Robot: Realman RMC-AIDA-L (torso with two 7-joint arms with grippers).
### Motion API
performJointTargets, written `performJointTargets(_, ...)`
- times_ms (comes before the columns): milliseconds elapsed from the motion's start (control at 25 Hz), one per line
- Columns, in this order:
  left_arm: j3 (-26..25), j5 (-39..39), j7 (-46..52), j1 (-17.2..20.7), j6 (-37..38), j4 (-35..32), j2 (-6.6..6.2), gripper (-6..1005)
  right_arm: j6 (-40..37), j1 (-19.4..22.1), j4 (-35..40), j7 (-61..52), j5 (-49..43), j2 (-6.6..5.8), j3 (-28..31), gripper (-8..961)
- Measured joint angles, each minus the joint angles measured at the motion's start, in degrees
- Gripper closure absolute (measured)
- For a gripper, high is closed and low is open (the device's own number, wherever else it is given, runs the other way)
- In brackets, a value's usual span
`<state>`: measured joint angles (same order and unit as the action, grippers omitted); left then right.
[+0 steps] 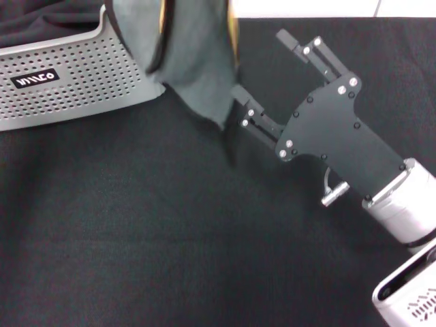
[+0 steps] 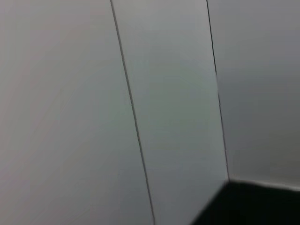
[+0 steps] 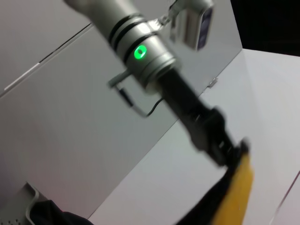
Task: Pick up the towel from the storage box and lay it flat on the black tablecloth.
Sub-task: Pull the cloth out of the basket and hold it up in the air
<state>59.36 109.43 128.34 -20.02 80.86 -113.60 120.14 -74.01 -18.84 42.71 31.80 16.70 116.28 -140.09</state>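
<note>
One towel: the grey-green plush towel hangs in the air at the far edge of the head view, bunched and folded, its lowest corner drooping toward the black tablecloth without clearly touching it. A strip of yellow shows along its right side.
Towel's place: out of the storage box, just beside the box's right end and above the cloth.
Storage box: the light grey perforated storage box sits at the far left on the tablecloth, black label with white letters facing me. Dark folded fabric lies inside it.
Left gripper: in the right wrist view the left gripper comes down from a silver arm with a green light and is clamped on the top of the towel, whose dark and yellow folds hang below it. In the head view it is out of frame.
Right gripper: the right gripper reaches in from the lower right, low over the tablecloth, fingers spread wide and holding nothing. The nearer finger is next to the towel's hanging corner.
Left wrist view: only pale grey wall panels and a dark corner.
</note>
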Motion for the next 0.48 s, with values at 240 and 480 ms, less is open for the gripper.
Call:
performJointTargets(240,9.3,1.1,-4.4,5.7,-5.4,6.8,0.1,982,-0.6,0.5,0.2,-0.2,4.9,0.0,-4.4,320)
performJointTargets(480,15.5,1.3,-7.0,9.0,-10.2,9.1,0.13,980,-0.6,-0.2,0.0,-3.1,7.5,0.0,-5.1,339)
